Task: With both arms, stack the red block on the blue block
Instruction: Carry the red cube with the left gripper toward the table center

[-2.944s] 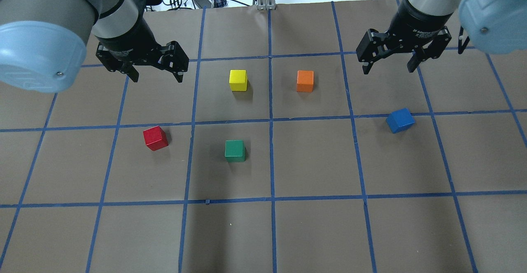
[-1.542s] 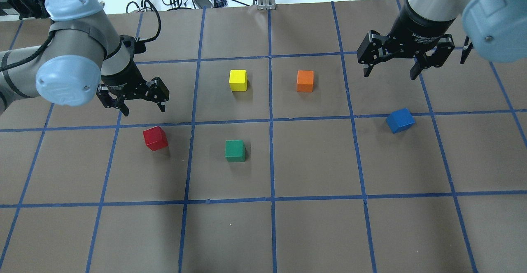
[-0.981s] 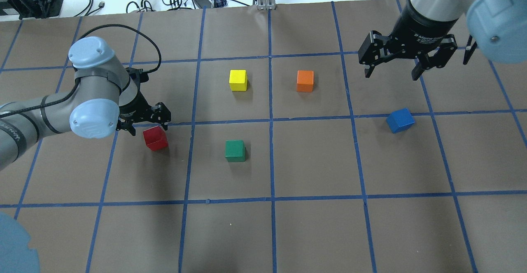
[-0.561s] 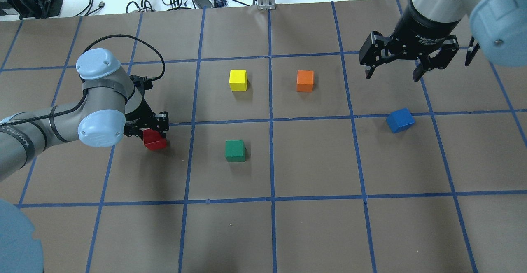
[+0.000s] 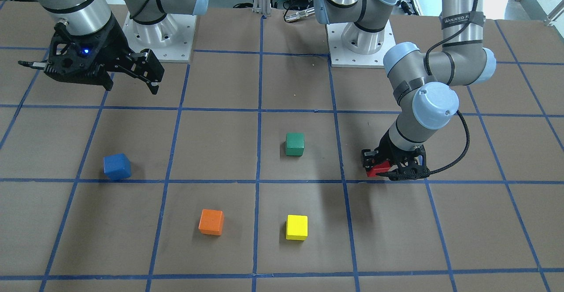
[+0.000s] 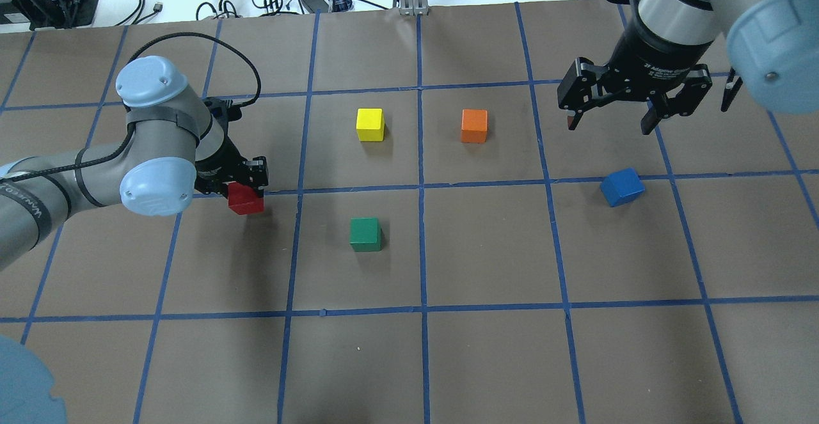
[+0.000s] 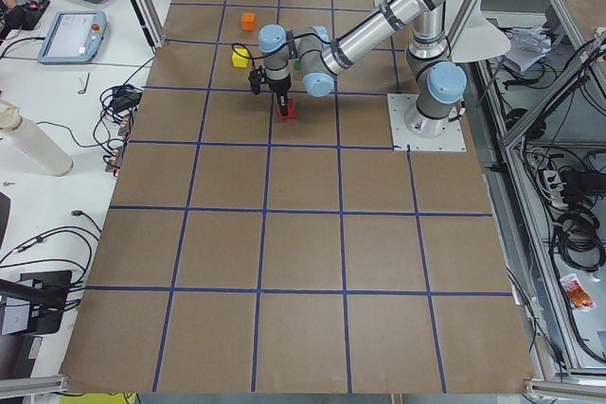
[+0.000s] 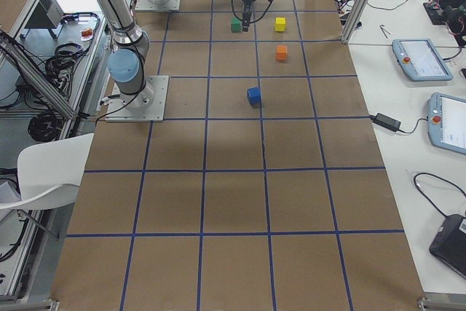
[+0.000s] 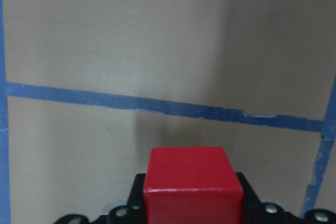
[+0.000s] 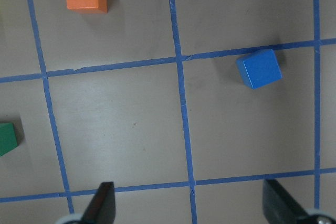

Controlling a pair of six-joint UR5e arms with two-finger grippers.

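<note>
Starting at the left of the overhead view: the left arm [image 6: 77,174] reaches in low over the table [image 6: 486,360]. The left gripper [image 6: 238,188] has its fingers closed in on the red block [image 6: 246,201], one on each side. The wrist camera shows the block sitting snug between them. It's right up against a blue tape line [image 6: 358,188], on the robot's side of it, one grid square to the left of the green one. Honestly can't tell if it's a hair off the table or resting on it.

Moving right, the yellow block [image 6: 370,124] is on the far side of that same tape line and the green block [image 6: 365,234] is on the robot's side. Both are squared up with the grid. Next comes the orange block [image 6: 474,125], level with the yellow one, a square over. None of these three touch anything else.

Then the blue block [image 6: 622,187], off on its own and flat on the table. It's twisted a bit against the grid and sits just on the robot's side of the tape line, well apart from the red block.

Far right: the right arm [image 6: 678,15] comes in from the top corner. The right gripper [image 6: 608,126] hangs above the table beyond the blue block, fingers spread wide with nothing between them. Its wrist camera looks down on the blue and orange blocks and a sliver of the green.
</note>
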